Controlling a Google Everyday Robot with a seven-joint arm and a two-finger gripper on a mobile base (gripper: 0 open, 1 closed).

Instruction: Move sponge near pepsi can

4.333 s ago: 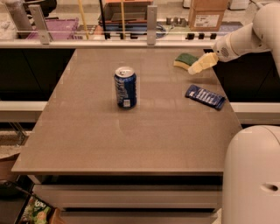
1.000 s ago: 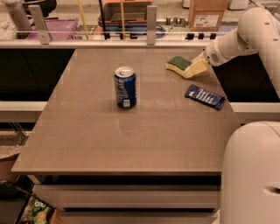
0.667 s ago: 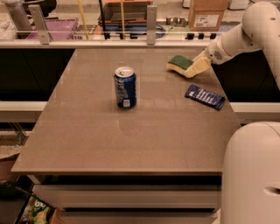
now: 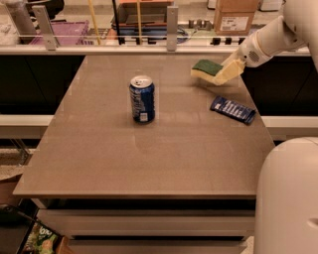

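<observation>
I see the gripper (image 4: 223, 75) at the far right of the flat grey-brown tabletop (image 4: 149, 163), reaching in from the right on the white arm (image 4: 272, 38). Its pale fingers (image 4: 229, 71) are closed on the right end of the small rectangular pale-yellow sponge (image 4: 204, 69) with a dark green scrubbing top. The sponge sits with its green side up and slightly tilted, near the table's back right corner. I cannot tell whether it is resting on the surface or held just above it.

The upright blue pepsi can (image 4: 142, 99), with white markings and a silver top, stands near the middle of the table, a little left of centre. It is well apart from the sponge, to the sponge's left and nearer to me.

A flat dark-blue snack wrapper (image 4: 232, 109) lies near the right edge, in front of the gripper and separate from it and from the sponge.

The rounded white body of the robot (image 4: 288, 198) fills my lower right corner, and a brown cardboard box (image 4: 236, 15) stands on the ledge behind the table.
</observation>
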